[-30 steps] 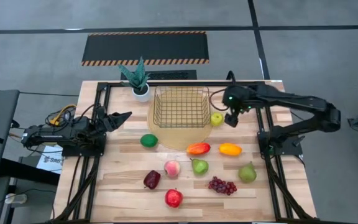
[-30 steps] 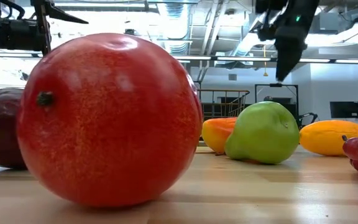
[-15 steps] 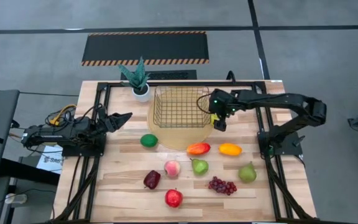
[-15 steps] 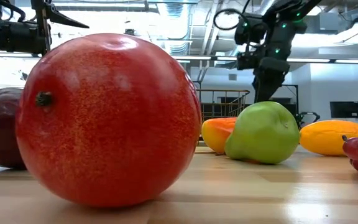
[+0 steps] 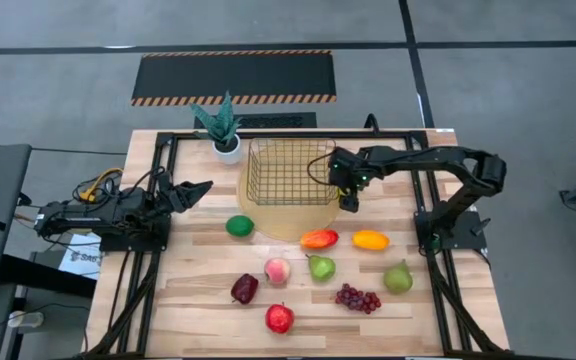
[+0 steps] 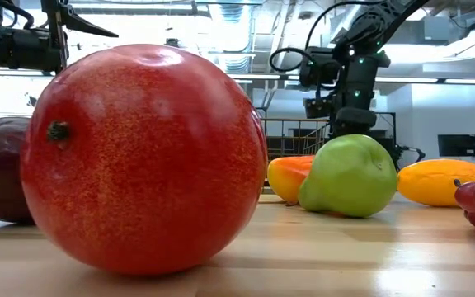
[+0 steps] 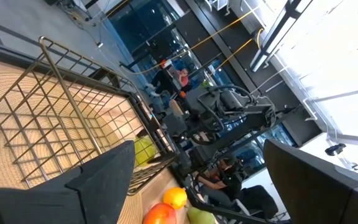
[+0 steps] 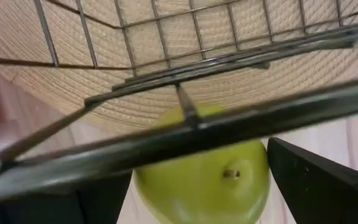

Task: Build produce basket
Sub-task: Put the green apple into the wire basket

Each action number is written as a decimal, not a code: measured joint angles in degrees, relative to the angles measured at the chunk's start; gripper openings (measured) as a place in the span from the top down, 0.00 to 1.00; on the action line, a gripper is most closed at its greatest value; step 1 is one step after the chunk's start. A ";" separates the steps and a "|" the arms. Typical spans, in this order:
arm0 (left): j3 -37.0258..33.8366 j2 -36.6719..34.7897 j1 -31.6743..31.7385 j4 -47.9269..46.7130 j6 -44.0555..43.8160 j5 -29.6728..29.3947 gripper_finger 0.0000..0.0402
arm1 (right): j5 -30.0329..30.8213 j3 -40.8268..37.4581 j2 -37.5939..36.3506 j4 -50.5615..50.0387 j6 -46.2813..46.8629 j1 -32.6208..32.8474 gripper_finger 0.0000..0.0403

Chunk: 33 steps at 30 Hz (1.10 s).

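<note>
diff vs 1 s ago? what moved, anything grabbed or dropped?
The right gripper swung in from the table's right side toward the basket and now sits over the yellow-green apple beside the basket's right wall, fingers open either side of it, not closed on it. Nothing was grabbed or released. The left gripper stayed parked, open, at the left. The other fruit and the basket did not move.

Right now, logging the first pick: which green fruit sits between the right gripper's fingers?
The yellow-green apple, beside the basket, under the right gripper. The lime and both pears lie apart.
</note>
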 joint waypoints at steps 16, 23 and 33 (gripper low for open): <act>0.00 0.00 0.00 -1.26 -0.02 0.04 0.15 | 0.12 -0.33 -3.68 -6.51 2.37 -0.62 0.28; 0.00 0.00 -0.02 -1.24 -0.31 0.04 0.15 | 0.71 0.38 -14.14 -9.53 7.63 -2.05 0.29; 0.00 0.00 -0.02 -1.23 -0.94 0.15 0.15 | 8.04 13.40 -22.89 -7.60 13.63 0.33 0.29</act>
